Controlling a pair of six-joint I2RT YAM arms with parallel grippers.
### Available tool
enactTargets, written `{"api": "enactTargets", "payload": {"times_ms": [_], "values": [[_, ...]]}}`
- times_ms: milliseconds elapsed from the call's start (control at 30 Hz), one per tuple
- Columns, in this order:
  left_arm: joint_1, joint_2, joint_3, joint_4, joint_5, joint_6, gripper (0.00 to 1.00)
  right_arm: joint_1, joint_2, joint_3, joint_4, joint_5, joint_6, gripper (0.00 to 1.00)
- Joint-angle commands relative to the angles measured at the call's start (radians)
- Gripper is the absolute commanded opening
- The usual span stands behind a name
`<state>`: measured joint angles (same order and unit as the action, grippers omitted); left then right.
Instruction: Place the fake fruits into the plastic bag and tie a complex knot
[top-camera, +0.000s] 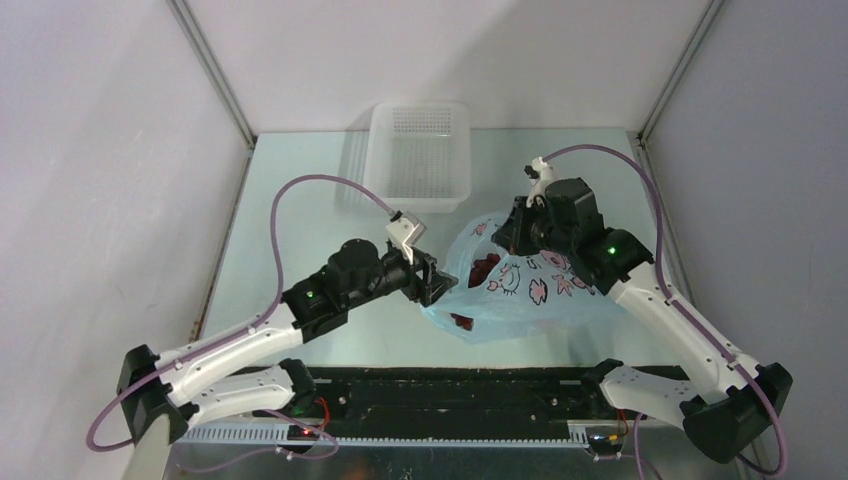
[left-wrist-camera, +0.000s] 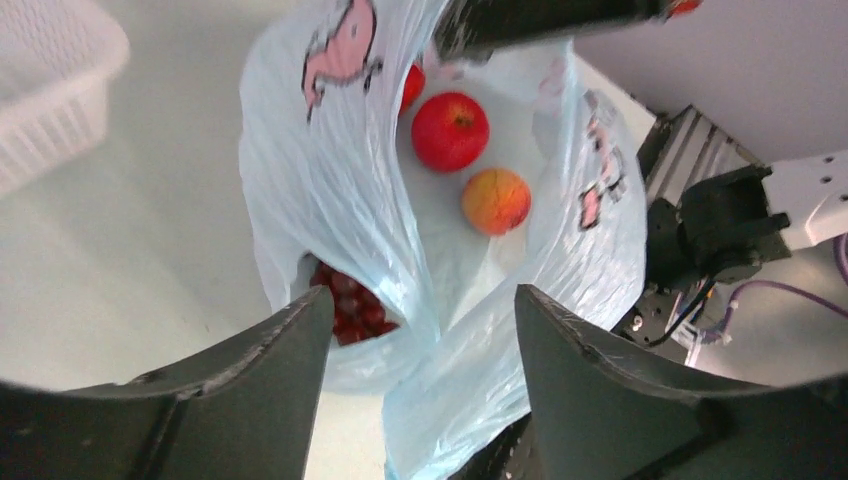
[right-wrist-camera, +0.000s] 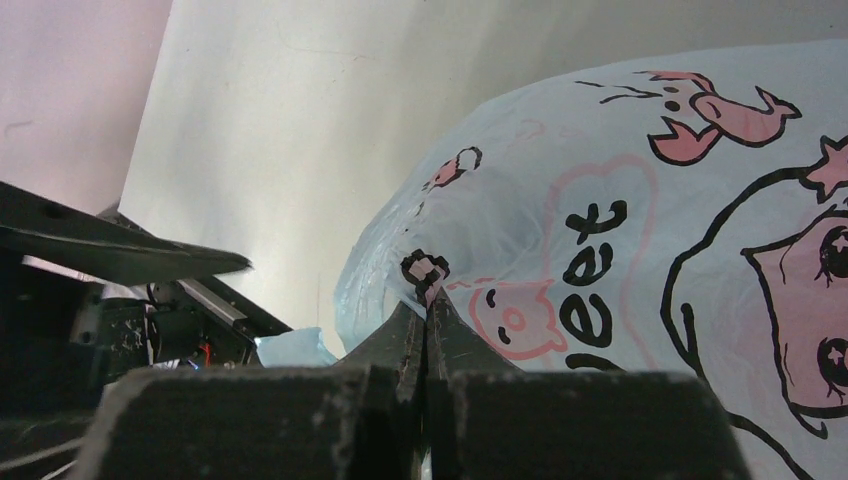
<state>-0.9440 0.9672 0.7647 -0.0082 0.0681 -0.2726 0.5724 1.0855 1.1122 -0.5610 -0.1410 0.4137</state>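
The light-blue plastic bag (top-camera: 520, 290) lies mid-table with its mouth held open. Inside it, the left wrist view shows a red fruit (left-wrist-camera: 450, 131), an orange-peach fruit (left-wrist-camera: 496, 200), a second red fruit (left-wrist-camera: 411, 85) half behind a fold, and dark-red grapes (left-wrist-camera: 350, 305) in a lower pocket. My left gripper (left-wrist-camera: 420, 340) stands open at the bag's near-left edge (top-camera: 432, 280), with loose plastic between its wide jaws. My right gripper (right-wrist-camera: 427, 300) is shut on the bag's rim at the far side (top-camera: 505, 235). No knot is in view.
A white perforated basket (top-camera: 420, 160) sits at the back of the table, behind the bag, and its corner (left-wrist-camera: 40, 90) shows in the left wrist view. Grey walls close the table's left, right and back sides.
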Motion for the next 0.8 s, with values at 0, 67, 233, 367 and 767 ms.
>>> {"api": "enactTargets", "payload": {"times_ms": [0, 67, 233, 367, 767], "values": [[0.026, 0.015, -0.035, 0.046, 0.063, -0.151, 0.70, 0.011, -0.008, 0.004, 0.042, -0.012, -0.018, 0.00], [0.027, 0.030, -0.035, 0.051, 0.053, -0.172, 0.64, 0.013, -0.011, 0.003, 0.037, -0.007, -0.018, 0.00], [0.042, 0.065, -0.050, 0.099, 0.011, -0.255, 0.54, 0.015, -0.018, 0.005, 0.034, -0.002, -0.019, 0.00], [0.057, 0.107, -0.072, 0.164, 0.016, -0.337, 0.50, 0.019, -0.020, 0.003, 0.035, -0.001, -0.019, 0.00], [0.059, 0.187, -0.102, 0.204, 0.054, -0.415, 0.51, 0.022, -0.036, 0.004, 0.032, 0.004, -0.027, 0.00]]}}
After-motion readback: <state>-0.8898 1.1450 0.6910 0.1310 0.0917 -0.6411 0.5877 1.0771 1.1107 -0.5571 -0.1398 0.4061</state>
